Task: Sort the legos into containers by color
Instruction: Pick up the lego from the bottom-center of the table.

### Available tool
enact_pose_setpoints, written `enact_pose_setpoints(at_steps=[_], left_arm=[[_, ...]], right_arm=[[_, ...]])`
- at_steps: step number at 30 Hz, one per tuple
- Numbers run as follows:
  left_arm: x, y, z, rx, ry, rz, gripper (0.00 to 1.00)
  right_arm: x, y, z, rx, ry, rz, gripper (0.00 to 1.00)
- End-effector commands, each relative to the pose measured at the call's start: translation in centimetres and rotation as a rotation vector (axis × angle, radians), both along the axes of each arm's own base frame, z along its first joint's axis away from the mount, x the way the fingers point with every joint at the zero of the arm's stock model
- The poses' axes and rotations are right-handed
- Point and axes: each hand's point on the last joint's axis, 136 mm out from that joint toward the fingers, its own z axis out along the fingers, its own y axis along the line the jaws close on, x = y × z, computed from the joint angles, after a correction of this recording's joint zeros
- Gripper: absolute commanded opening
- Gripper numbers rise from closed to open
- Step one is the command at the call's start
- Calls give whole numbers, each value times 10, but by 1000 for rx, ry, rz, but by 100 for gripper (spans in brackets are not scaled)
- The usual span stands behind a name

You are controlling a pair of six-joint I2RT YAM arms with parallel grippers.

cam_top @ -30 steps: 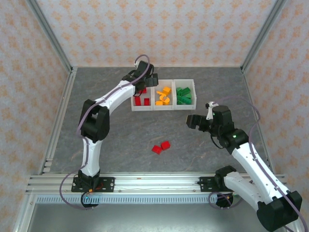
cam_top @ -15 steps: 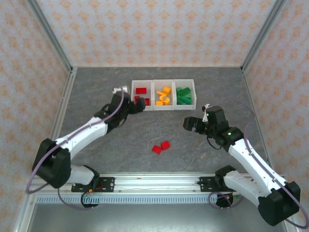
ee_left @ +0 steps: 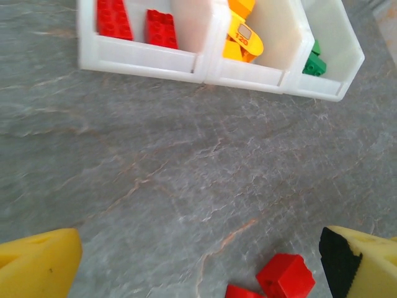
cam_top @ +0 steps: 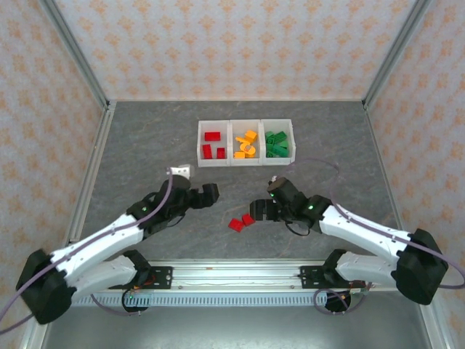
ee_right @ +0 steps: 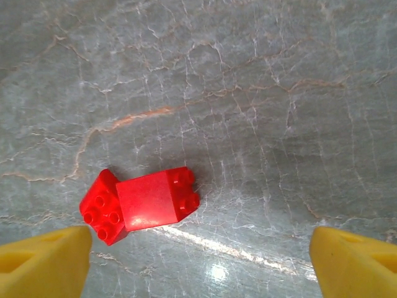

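Two red legos (cam_top: 248,218) (cam_top: 235,225) lie touching on the grey table, near the middle. In the right wrist view the bigger one (ee_right: 155,200) lies on its side against the smaller (ee_right: 102,208). My right gripper (cam_top: 259,211) hovers just right of them, open, its yellow fingertips (ee_right: 43,264) wide apart and empty. My left gripper (cam_top: 211,193) is open and empty to their left; its wrist view catches both red legos (ee_left: 286,276) at the bottom. The containers (cam_top: 229,142) stand at the back, holding red (cam_top: 212,136), orange (cam_top: 247,144) and green (cam_top: 275,143) legos.
Metal frame posts and patterned walls enclose the table. An aluminium rail (cam_top: 232,276) carrying both arm bases runs along the near edge. Bare grey surface lies between the containers and the two loose red legos.
My left arm has pulled back from the red container toward the near left. My right gripper has swung left and down to the two loose red legos.
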Motion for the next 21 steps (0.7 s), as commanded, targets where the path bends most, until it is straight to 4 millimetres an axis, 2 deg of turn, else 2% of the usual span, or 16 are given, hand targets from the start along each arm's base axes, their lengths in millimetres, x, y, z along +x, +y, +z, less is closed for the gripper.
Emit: enact_pose_setpoints(at_steps=[1,5,9,15,21], left_arm=[[-16,26,10,-23,-13,87,99],[-31,29,36,-101,-97,34,99],[-42,26,48,-147,-120,-15,99],[-44,23,49,-141,-106,-35,99],[-41,16,33,-118,-63,-55,99]], right_arm=[[6,3,-7,-33,-18,-30,88],[0,24,-18,-50,0,62,88],[-1,38,-27,-105,9,118,89],[6,44,-36,-159,7,123,87],[10,39,-43,-205,2,111,81]])
